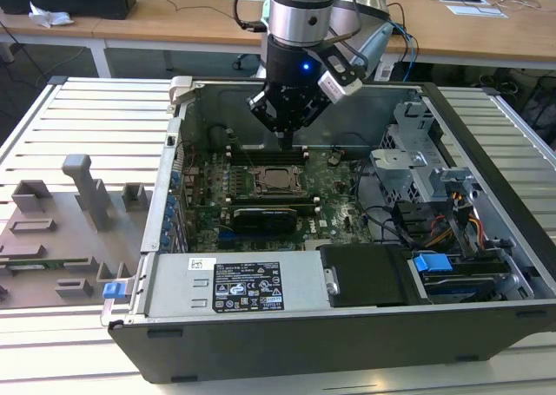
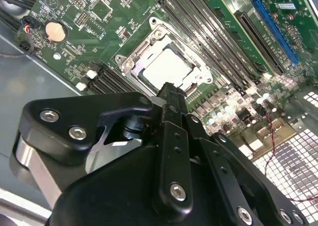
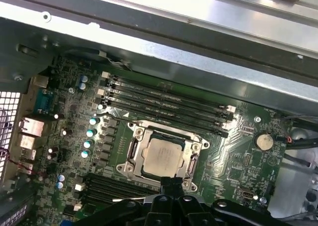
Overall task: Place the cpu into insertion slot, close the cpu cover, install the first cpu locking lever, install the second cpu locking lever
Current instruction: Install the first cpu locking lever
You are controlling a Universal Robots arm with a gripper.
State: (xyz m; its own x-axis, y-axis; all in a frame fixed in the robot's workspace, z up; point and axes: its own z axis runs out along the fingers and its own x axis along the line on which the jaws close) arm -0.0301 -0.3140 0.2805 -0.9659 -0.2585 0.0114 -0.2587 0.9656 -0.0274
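Gripper (image 1: 285,137) of the single arm hangs low inside an open computer case (image 1: 261,343). Its black fingers are pressed together into one narrow tip, with nothing between them. In both wrist views the tip (image 2: 171,93) (image 3: 171,182) sits just above one edge of the insertion slot (image 3: 130,156); whether it touches the metal there cannot be told.

The cpu (image 3: 161,156) lies flat in the insertion slot, so the first step looks done. It is a small square chip with a pale silvery-grey top, dull and smooth, squarely seated and level. The cpu cover (image 3: 164,135), a thin silver-grey frame plate, appears folded down around the chip, which shows through the plate's square window; the second step also seems complete. Whether either locking lever is latched cannot be made out, so the two lever steps are best judged as open.

Beyond the insertion slot, long narrow black memory slots (image 3: 169,104) run just beside it on the green motherboard (image 1: 339,204). In the exterior view the cpu (image 1: 278,180) sits directly below the gripper.
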